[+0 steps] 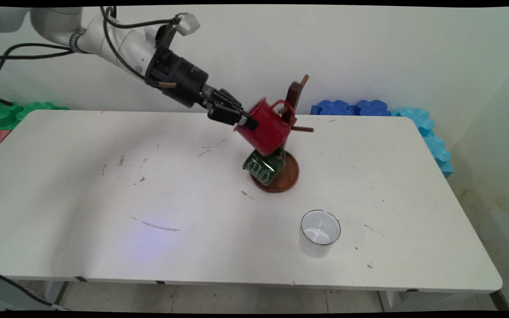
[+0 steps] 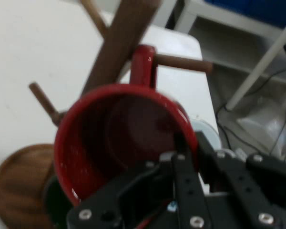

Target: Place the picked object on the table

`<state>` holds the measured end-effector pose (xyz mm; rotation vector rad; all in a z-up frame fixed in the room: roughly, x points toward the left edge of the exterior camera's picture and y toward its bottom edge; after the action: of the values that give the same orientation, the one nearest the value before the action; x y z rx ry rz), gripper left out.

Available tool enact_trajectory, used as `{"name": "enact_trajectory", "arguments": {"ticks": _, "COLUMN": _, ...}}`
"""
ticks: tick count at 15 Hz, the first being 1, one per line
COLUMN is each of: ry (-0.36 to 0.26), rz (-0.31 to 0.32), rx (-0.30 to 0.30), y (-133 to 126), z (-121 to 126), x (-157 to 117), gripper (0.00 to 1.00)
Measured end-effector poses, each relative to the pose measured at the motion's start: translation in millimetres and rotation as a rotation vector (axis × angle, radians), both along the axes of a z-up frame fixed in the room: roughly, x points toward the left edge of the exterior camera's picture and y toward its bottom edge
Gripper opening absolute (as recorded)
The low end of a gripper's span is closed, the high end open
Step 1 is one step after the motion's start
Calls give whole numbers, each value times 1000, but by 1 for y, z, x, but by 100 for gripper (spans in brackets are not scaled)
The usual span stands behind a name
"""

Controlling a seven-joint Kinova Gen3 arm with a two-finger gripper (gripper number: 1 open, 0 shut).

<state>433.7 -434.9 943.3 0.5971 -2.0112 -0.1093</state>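
A: In the main view, what does the pincer have?

B: It is clamped on the rim of a red mug, 1 finger inside and 1 outside. The mug is tilted, mouth toward the arm, held up against the wooden mug tree. Its handle sits right at the post, by a peg; whether it is hooked over that peg I cannot tell.

A: And below it?

B: A green mug hangs low on the tree, just above the round wooden base. The red mug covers the middle of the post, so how the green one hangs is hidden. A white cup stands upright nearer the front of the counter, well apart from the tree. Blue foam blocks lie behind the counter's far edge, green foam blocks at the left.

A: The hand view?

B: The red mug fills the middle, seen into its dark inside. The pincer grips its rim at the lower right; the inner finger shows against the mug's inside wall. The handle is at the top, beside the blurred post, with 1 peg passing just behind it. The base is cut off at the lower left. The green mug is only a dark sliver under the red one.
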Motion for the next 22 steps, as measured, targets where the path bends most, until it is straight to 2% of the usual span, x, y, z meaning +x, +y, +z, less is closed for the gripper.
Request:
{"name": "enact_trajectory", "arguments": {"ticks": 12, "ry": 5, "rz": 0, "rx": -10, "y": 1, "z": 0, "x": -6, "gripper": 0}}
{"name": "enact_trajectory", "arguments": {"ticks": 22, "ry": 15, "rz": 15, "rx": -8, "y": 12, "z": 4, "x": -16, "gripper": 0}}
